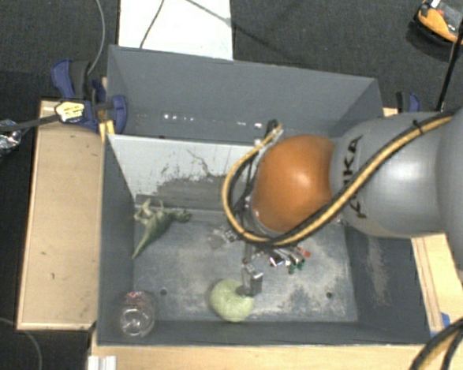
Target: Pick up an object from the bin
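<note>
Gripper (250, 283) hangs low in the grey bin (117, 243), just above a pale green rounded lump (229, 305) lying near the middle of the near wall. Whether the gripper is open or closed cannot be told. This looks like the approach step. The next move likely calls for closing around the lump, then lifting.

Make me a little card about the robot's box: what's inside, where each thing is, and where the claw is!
Front middle: pale green round lump
Left side: green toy dinosaur or lizard
Front left corner: clear round plastic jar
Gripper: gripper low over the lump's far edge; contact cannot be told
Container: grey metal bin
</note>
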Robot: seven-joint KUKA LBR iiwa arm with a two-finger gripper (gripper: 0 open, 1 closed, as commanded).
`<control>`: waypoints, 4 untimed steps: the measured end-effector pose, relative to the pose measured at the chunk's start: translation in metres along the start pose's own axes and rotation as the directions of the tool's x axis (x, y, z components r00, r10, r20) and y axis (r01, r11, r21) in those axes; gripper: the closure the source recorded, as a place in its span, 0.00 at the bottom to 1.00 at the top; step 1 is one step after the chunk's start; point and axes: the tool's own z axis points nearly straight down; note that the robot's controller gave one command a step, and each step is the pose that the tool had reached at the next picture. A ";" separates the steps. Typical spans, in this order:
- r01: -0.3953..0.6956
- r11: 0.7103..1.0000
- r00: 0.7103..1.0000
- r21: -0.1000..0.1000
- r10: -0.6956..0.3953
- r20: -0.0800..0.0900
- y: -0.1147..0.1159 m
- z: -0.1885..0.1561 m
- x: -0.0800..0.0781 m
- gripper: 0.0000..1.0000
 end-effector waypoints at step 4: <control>0.458 0.889 0.889 -0.002 -0.458 0.001 0.019 -0.014 0.019 1.00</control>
